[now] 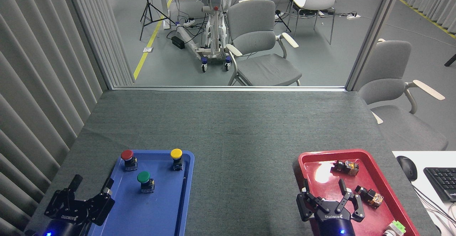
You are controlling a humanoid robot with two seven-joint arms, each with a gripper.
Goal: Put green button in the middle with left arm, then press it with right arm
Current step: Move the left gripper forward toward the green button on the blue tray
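Three buttons stand upright in the blue tray (160, 214) at the near left of the worktop (228, 129): the green button (144, 181) nearest the robot, the red button (128, 159) and the yellow button (176, 158) behind it. The left gripper (92, 189) hovers at the tray's near left corner, its two fingers spread open and empty, well short of the green cap. The right gripper (329, 195) hangs over the red tray (310, 157), its two fingers splayed and holding nothing; small dark parts lie in that tray beside it.

The pick has not begun, so the risks lie ahead. The green button is small with a rounded cap, so fingers closing on the cap rather than the black base could let it slip or tip over. Coming in from the near left, a finger may catch the tray's raised rim and shove the whole tray. The red button is close enough that a wide, open approach might knock it. A button set down tilted would make the later press glance off.
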